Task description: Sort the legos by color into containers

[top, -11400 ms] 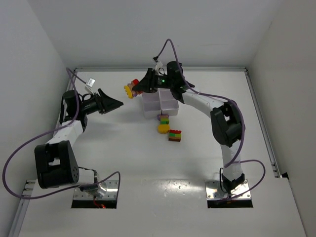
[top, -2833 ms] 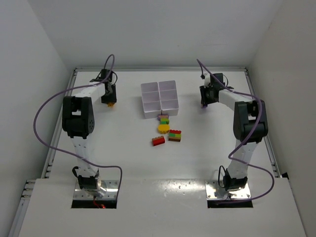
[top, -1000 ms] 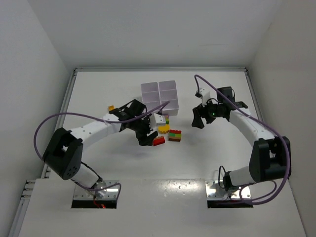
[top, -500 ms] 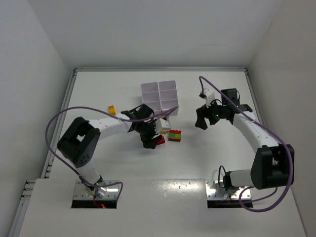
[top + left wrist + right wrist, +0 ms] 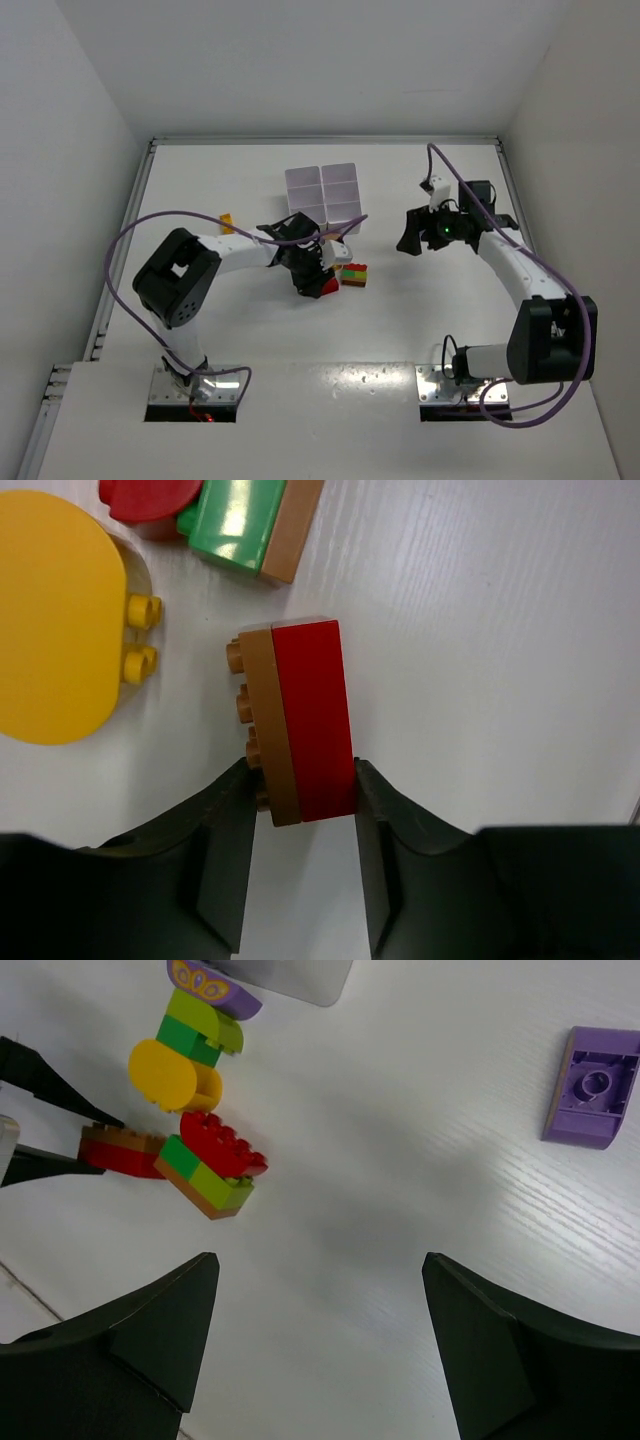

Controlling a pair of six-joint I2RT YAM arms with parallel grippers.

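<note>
In the left wrist view, a red brick stacked on a brown one (image 5: 305, 720) lies on the table with my left gripper (image 5: 305, 800) shut on its near end, both fingers touching its sides. From above, that gripper (image 5: 312, 278) sits just below the white six-compartment tray (image 5: 322, 200), and the red brick (image 5: 324, 287) pokes out beside it. A yellow rounded piece (image 5: 55, 620) and a red, green and lime clump (image 5: 354, 273) lie close by. My right gripper (image 5: 320, 1260) hangs open above bare table, right of the pile (image 5: 408, 235).
A purple brick (image 5: 592, 1085) lies alone to the right of the pile. A lime-green stack (image 5: 200, 1025) with a purple butterfly piece (image 5: 210, 985) touches the tray's corner (image 5: 300, 975). A small orange brick (image 5: 226, 222) lies left of the tray.
My left gripper has slid in beside the red brick and shut on it. The right arm has drawn back a little, away from the pile, now open.
</note>
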